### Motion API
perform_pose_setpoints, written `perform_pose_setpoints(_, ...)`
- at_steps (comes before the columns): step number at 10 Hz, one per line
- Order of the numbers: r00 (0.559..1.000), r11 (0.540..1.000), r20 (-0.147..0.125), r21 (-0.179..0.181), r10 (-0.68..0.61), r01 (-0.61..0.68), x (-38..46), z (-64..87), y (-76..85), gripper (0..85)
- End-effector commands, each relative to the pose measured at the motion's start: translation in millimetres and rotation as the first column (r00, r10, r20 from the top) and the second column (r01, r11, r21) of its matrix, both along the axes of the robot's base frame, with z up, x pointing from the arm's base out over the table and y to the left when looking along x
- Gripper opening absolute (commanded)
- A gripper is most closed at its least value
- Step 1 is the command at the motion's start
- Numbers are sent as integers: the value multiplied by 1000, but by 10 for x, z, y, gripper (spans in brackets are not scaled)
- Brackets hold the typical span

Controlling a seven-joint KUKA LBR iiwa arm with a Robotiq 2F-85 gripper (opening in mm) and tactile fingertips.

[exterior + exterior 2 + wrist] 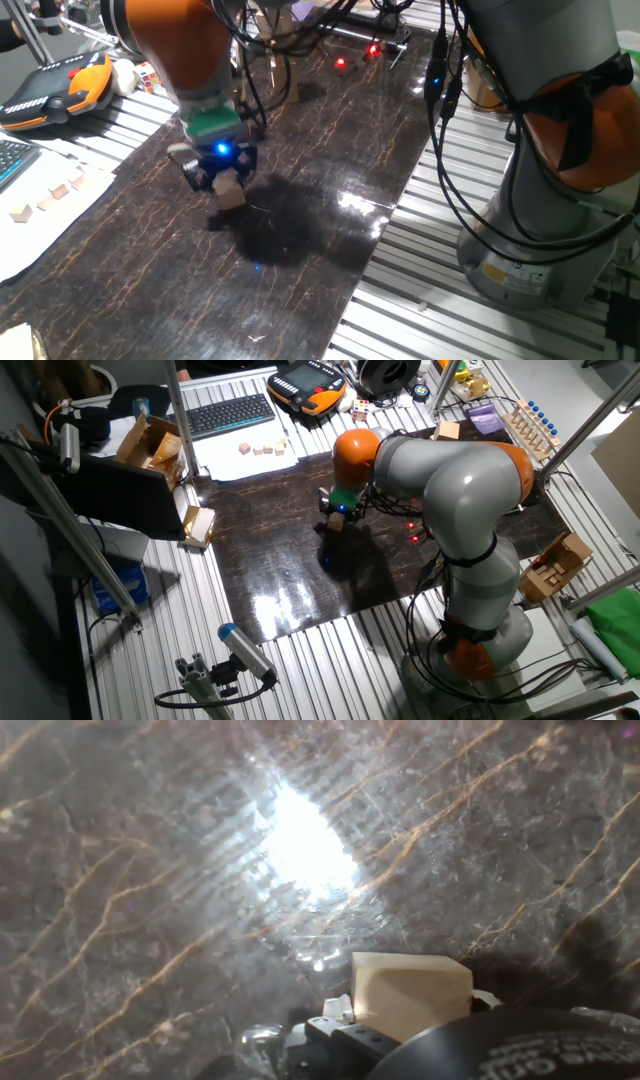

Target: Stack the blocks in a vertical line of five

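- We see one pale wooden block (pixel 232 193) held between the fingers of the gripper (pixel 222 182), a little above the dark marbled tabletop (pixel 330 150); its shadow falls on the surface below.
- In the hand view the block (pixel 410 994) is a plain light-tan cube with clean edges and an unpainted face, sitting squarely at the gripper's tip.
- We read the jaws as clenched on this block, one finger on either side.
- We judge the step in hand to be carrying a block to the building spot. No stack shows under the gripper, so this may be the base block.
- The next move calls for setting it flat on bare tabletop, square and steady, then letting go without nudging it.
- Farther out, small pale cubes (pixel 50 197) lie on white paper (pixel 40 230) at the table's edge, and a Rubik's cube (pixel 147 75) sits beside the orange pendant (pixel 60 88).
- From the other fixed view, the arm (pixel 450 480) bends over the tabletop's middle.
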State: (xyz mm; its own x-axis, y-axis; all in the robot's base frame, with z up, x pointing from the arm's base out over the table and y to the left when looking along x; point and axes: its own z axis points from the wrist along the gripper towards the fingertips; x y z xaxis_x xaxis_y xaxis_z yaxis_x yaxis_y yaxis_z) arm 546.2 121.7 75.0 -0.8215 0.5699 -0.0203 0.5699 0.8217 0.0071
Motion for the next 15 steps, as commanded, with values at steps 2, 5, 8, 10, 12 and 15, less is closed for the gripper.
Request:
perform_pose_setpoints(2,1000,1000,-19,-5,21,-21,67,422,-88,277)
perform_pose_setpoints(5,996,999,-85,0,33,-33,243,1092,-311,250)
perform_pose_setpoints(8,994,996,-63,-4,89,-90,302,1367,-554,163)
perform_pose_setpoints(10,990,992,-56,18,127,-126,315,1432,-654,73)
perform_pose_setpoints(12,990,991,-40,18,132,-131,303,1398,-608,17)
perform_pose_setpoints(15,986,987,-37,18,160,-160,304,1380,-595,7)
